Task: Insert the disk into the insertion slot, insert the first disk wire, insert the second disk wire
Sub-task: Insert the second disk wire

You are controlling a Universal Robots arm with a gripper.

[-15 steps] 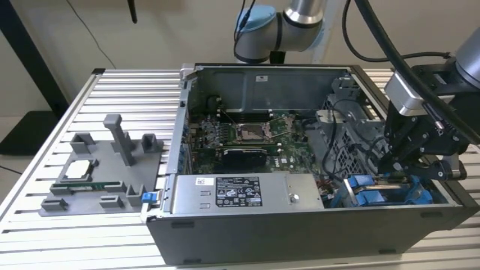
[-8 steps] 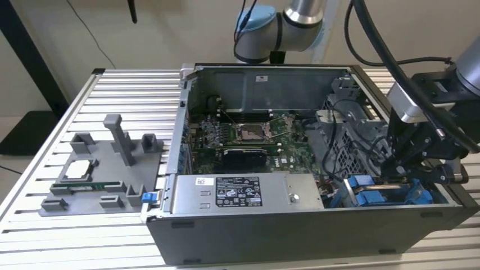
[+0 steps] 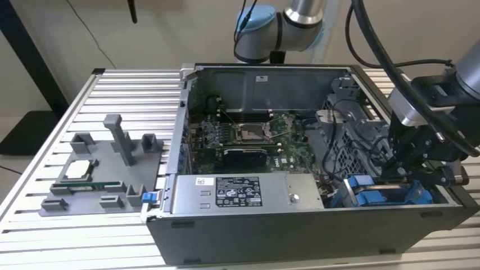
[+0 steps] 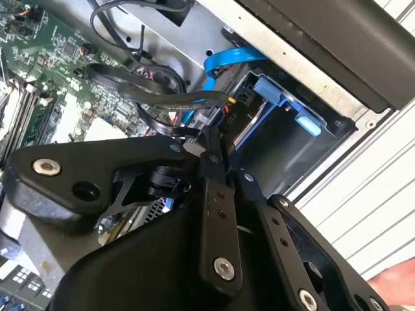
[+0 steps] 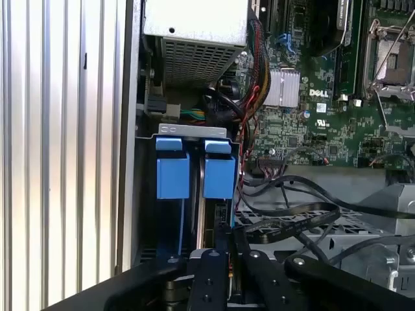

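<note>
exterior view: the gripper [image 3: 397, 174] hangs low over the drive cage at the exterior view's right end of the open computer case [image 3: 300, 236], its tip just above the blue carrier frames [image 3: 383, 194] standing there. first wrist view looks straight down the fingers [image 5: 217, 259]: they sit drawn close together, nearly closed, with a thin dark cable [image 5: 292, 217] running right beside the tip; whether they pinch it i cannot tell. ahead of the tip stand two blue tabs [image 5: 194, 172] side by side in the insertion slot [image 5: 188, 214], and a flat dark edge between them looks like the disk [image 5: 209, 220], seated down in the bay. second wrist view, from the other side, shows the same black fingers [image 4: 214, 188] close together, a looped black cable [image 4: 149, 97] just beyond them, a blue ribbon cable [image 4: 227, 58], and the blue carrier [image 4: 285, 103] in the cage. the exterior view adds the motherboard [image 3: 248, 138], the power supply [image 3: 240, 194], and a grey fixture [image 3: 105, 169] on the slatted table [image 3: 45, 236].
</note>
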